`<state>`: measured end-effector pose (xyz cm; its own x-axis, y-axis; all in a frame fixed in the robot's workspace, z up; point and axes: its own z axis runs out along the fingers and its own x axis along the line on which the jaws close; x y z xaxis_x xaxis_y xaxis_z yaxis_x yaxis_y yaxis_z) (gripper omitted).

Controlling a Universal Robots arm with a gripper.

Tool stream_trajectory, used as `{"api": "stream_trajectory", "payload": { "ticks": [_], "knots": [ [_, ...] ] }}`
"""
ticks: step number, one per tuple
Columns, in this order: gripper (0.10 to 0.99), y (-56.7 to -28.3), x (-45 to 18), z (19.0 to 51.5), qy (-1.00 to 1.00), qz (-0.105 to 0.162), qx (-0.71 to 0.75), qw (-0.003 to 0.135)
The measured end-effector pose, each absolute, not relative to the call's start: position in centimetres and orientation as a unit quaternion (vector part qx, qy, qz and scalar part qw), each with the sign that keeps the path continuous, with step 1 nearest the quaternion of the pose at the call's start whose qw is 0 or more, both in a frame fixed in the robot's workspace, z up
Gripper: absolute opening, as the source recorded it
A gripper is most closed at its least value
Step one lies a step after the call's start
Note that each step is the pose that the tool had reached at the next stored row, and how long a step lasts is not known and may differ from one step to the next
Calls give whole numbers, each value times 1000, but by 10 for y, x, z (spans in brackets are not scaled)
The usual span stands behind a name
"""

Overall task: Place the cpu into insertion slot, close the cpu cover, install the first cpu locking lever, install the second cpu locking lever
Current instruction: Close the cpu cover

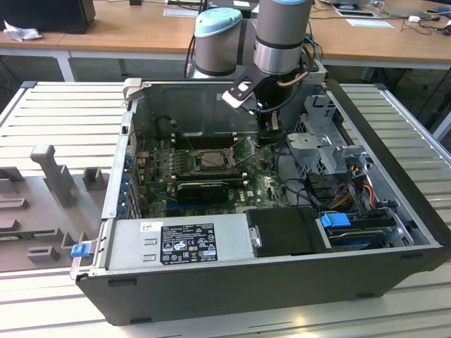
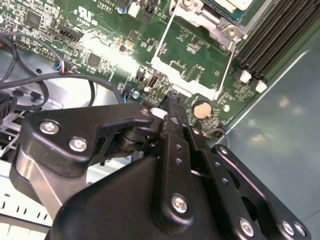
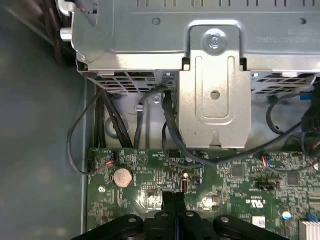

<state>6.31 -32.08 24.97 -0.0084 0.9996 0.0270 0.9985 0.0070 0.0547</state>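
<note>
The insertion slot [image 1: 206, 159] lies on the green board inside the open computer case. A pale cpu [image 2: 235, 4] rests in the slot [image 2: 222, 20], partly cut off by the picture's edge. The cpu cover [image 1: 243, 149] is swung open, away from the slot, and green board shows through its window. My gripper [image 1: 270, 130] reaches down into the case beside it. Its fingers are shut together, and their tip [image 2: 172, 100] touches the free edge of the cover [image 2: 192, 90]. In the first wrist view the shut gripper [image 3: 172, 199] hangs low over the board.
A coin battery [image 2: 201, 109] sits just past the fingertip. Black memory slots [image 2: 270, 40] run beside the slot. A metal drive cage [image 3: 215, 85] with loose cables [image 3: 170, 135] stands close to the gripper. The power supply [image 1: 190, 239] fills the case's near side.
</note>
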Motion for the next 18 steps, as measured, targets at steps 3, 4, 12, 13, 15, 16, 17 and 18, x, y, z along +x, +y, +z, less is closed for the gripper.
{"api": "stream_trajectory", "payload": {
  "ticks": [3, 4, 12, 13, 15, 16, 17, 18],
  "knots": [
    [106, -321, 64, 246, 710, 22, 704, 2],
    [106, -321, 64, 246, 710, 18, 704, -2],
    [106, -321, 47, 247, 710, 15, 704, -5],
    [106, -321, 45, 247, 710, 16, 704, -5],
    [106, -321, 42, 247, 710, 16, 704, -5],
    [106, -321, 42, 247, 710, 16, 704, -5],
    [106, -321, 41, 247, 710, 16, 704, -5],
    [106, -321, 40, 247, 710, 16, 704, -5]
  ]
}}
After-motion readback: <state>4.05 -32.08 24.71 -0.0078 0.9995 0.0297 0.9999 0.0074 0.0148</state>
